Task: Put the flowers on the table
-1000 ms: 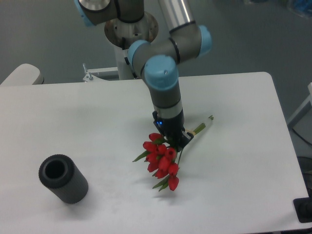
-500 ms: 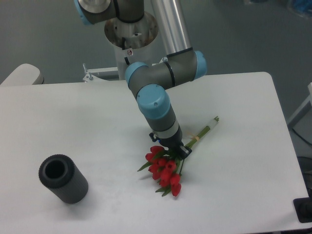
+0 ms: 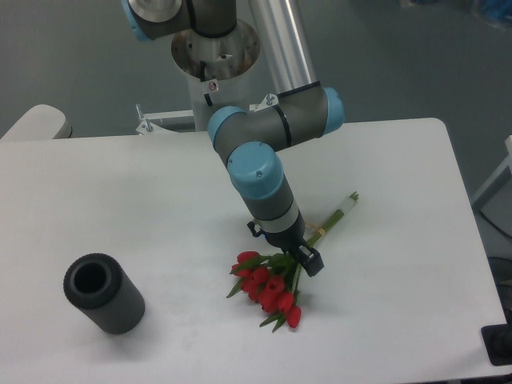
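Note:
The flowers [image 3: 268,286] are a bunch of red tulip buds with green leaves, and their long tied stems [image 3: 336,212] point up and to the right. They lie low on the white table [image 3: 160,200], right of its middle, and seem to touch it. My gripper [image 3: 298,253] points down over the stems just behind the buds and is wide open. One dark finger [image 3: 311,262] shows beside the stems. The other finger is hidden behind the wrist.
A dark grey ribbed cylinder [image 3: 104,294] stands upright at the front left of the table. The arm's base [image 3: 214,48] stands behind the table's far edge. A dark object [image 3: 500,344] sits off the front right corner.
The gripper has moved down and toward the front with the flowers. The buds have come lower and now lie flatter on the table.

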